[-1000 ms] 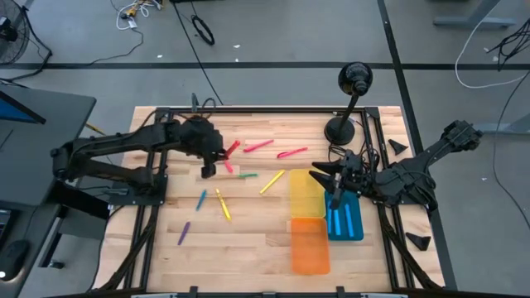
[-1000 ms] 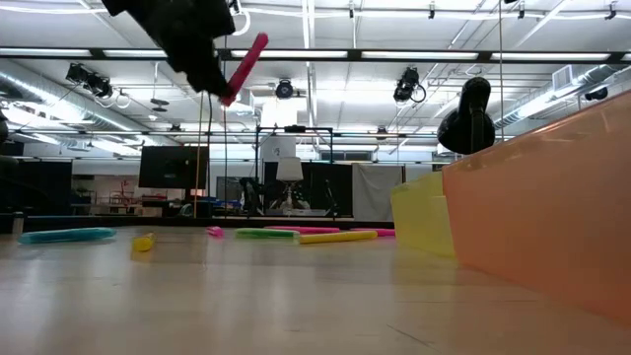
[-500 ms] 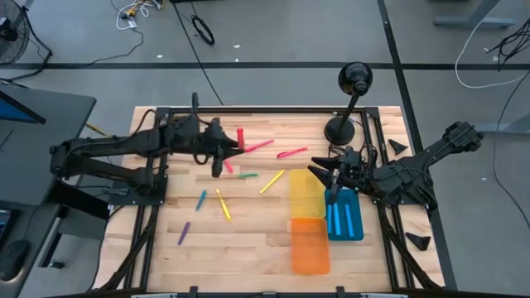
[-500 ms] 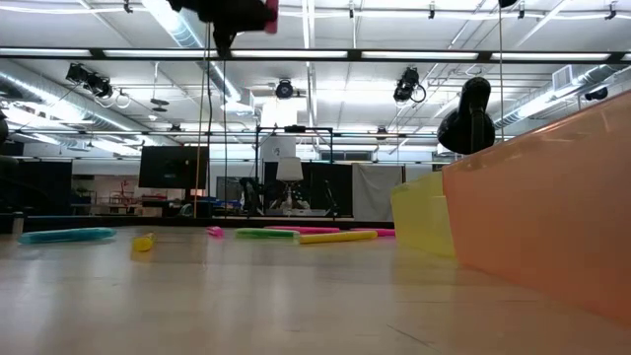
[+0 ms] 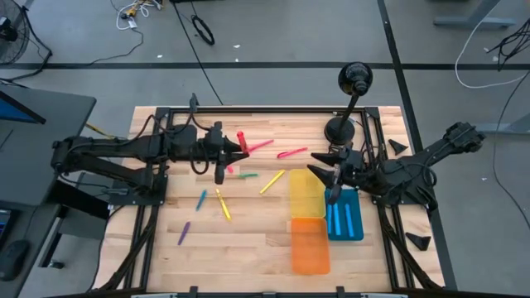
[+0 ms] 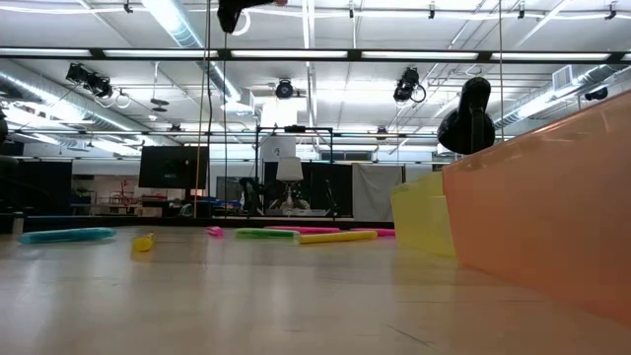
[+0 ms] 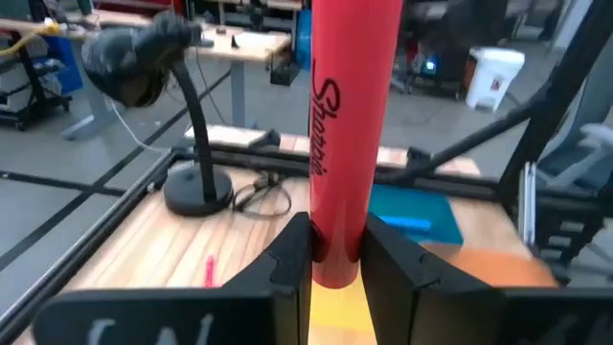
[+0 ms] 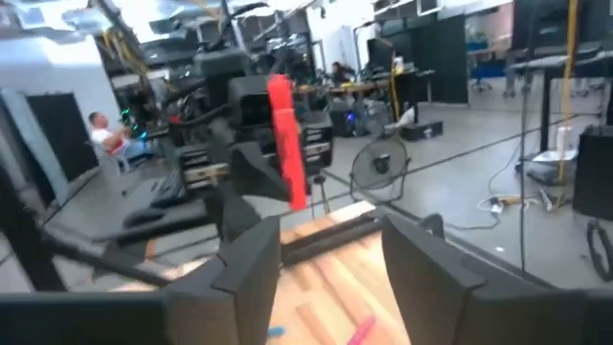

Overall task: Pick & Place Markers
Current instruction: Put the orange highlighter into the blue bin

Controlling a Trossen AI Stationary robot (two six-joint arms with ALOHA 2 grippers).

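We see the left gripper [image 5: 234, 151] raised above the wooden table [image 5: 248, 240], its fingers [image 7: 292, 259] closed on a red marker [image 5: 241, 137]. In the left wrist view the marker [image 7: 347, 134] stands between the two fingers, its lower end pinched and most of its length sticking out past the fingertips. From above, the marker's free end points away from the gripper toward the far edge of the table.

Just beside the gripper, on the side toward the right arm, lie a pink marker [image 5: 260, 146] and, a little farther on, another pink one [image 5: 291, 153]. Below the gripper on the table are a green marker [image 5: 246, 175], a yellow marker [image 5: 272, 181], a blue one [image 5: 202, 199], a second yellow one [image 5: 223, 204] and a purple one [image 5: 184, 233], all apart from the fingers.

The right gripper [image 5: 329, 175] hovers by the yellow tray [image 5: 305, 194], with the blue tray [image 5: 345, 218] just beside it; its fingers [image 8: 247, 278] appear spread apart, though the blur leaves us unsure how wide. An orange tray [image 5: 310, 247] sits next to the yellow one.
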